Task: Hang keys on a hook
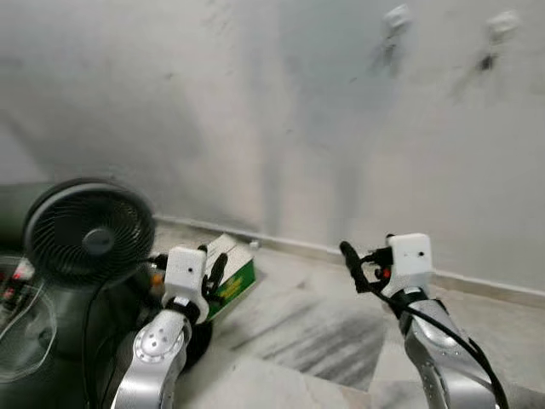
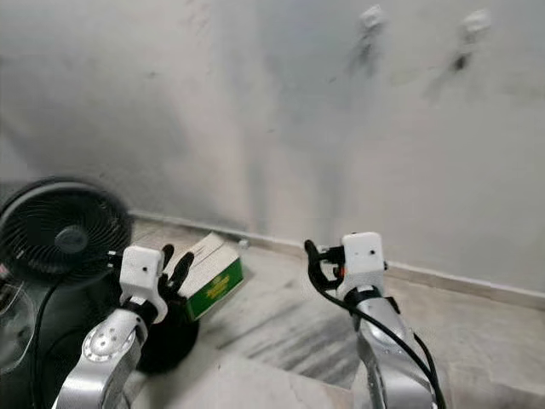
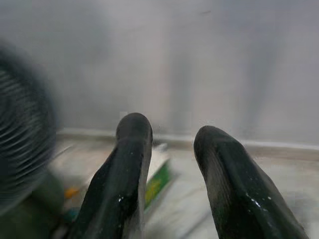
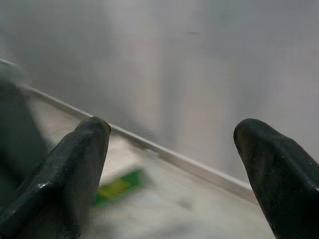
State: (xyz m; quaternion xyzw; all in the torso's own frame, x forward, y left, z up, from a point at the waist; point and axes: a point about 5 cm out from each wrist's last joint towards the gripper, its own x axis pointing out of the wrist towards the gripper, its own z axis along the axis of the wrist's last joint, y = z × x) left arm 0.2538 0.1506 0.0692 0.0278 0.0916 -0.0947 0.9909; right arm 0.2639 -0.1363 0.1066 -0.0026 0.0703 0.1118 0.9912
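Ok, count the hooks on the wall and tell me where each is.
2. One hook is high on the wall, above the right gripper; the other hook is further right. More may lie out of frame.

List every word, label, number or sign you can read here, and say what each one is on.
No text can be read with certainty in these pictures.
Green and white box on the floor beside the fan: a yellow print on its green side, too blurred to read.
Wall hooks: no lettering visible.
Left gripper and right gripper housings: plain white, no markings visible.
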